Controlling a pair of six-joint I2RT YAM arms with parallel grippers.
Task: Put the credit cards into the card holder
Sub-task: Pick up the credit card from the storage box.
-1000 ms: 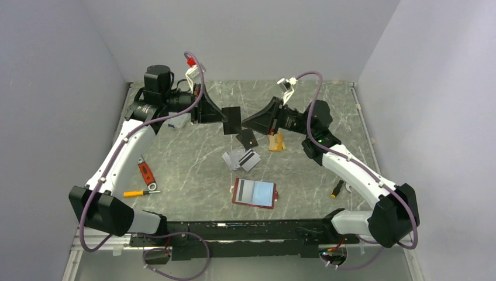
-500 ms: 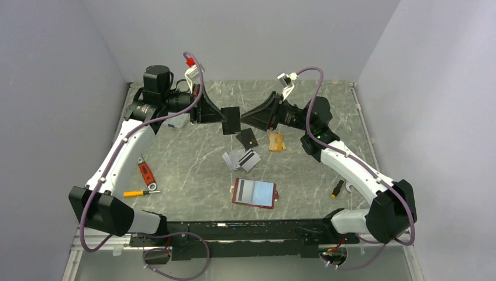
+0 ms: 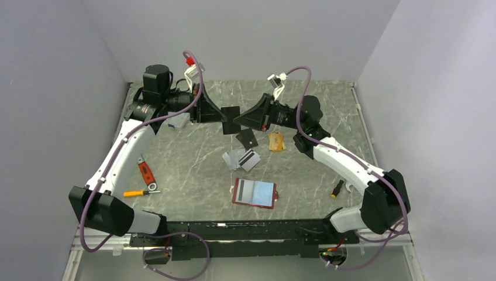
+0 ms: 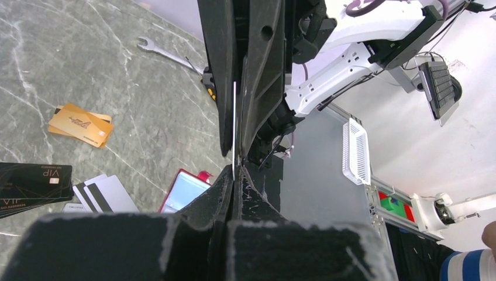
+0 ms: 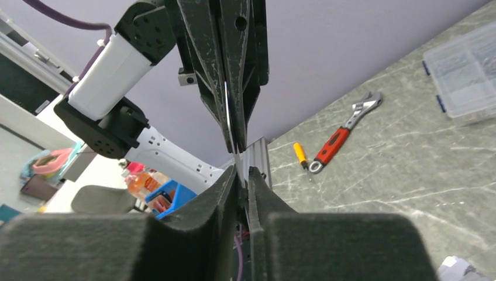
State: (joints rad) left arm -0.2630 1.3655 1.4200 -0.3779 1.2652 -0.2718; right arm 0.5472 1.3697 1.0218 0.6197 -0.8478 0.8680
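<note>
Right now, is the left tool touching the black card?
Touching. The left wrist view shows the left tool shut on the black card, its thin edge rising from between the fingertips.

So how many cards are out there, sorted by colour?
Black cards: 3, a held card in the left gripper, two loose cards lying flat.
Gold cards: 2, stacked.
Grey-white striped cards: seemingly 3, overlapping.
Total: at least 8.
</note>
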